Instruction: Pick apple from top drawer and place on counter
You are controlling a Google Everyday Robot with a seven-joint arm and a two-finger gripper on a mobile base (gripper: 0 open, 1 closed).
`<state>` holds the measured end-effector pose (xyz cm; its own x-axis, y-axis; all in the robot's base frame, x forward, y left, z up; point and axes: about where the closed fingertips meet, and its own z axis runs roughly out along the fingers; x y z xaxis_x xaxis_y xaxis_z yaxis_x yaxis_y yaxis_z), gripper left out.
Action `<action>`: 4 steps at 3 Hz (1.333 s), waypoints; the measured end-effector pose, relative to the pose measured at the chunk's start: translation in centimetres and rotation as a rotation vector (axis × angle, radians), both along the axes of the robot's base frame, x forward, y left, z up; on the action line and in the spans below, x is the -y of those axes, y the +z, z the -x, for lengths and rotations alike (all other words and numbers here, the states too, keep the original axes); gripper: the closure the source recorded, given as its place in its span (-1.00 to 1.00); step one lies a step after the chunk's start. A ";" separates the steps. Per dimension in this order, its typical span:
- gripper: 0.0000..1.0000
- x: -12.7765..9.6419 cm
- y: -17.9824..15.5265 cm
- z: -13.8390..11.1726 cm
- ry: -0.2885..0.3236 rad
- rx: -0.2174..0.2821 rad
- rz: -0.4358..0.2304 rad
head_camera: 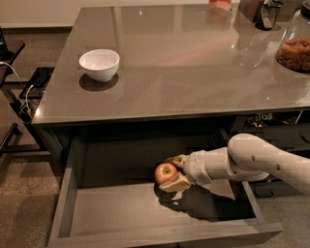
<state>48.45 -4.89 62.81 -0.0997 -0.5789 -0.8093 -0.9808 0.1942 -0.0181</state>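
The apple (165, 173), small and red with yellowish patches, is inside the open top drawer (121, 213), near its middle, a little above the floor. My gripper (175, 172) reaches in from the right on a white arm. Its tan fingers (177, 183) are closed on the apple from the right side, one above and one below. The counter (184, 63) is the glossy grey-brown slab above the drawer.
A white bowl (99, 64) stands on the counter's left part. A glass jar with brown contents (295, 46) is at the right edge, dark objects (265, 13) at the back right. A black stand with cables (19, 92) is left of the cabinet.
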 end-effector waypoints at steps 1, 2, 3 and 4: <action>1.00 1.7 3.3 1.3 0.017 0.052 0.002; 1.00 3.7 8.3 3.1 0.036 0.141 0.010; 1.00 4.9 14.9 4.2 0.053 0.230 0.020; 1.00 4.8 21.8 2.7 0.028 0.298 0.006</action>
<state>45.74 -9.67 84.62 0.1576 -0.5828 -0.7972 -0.9370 0.1665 -0.3070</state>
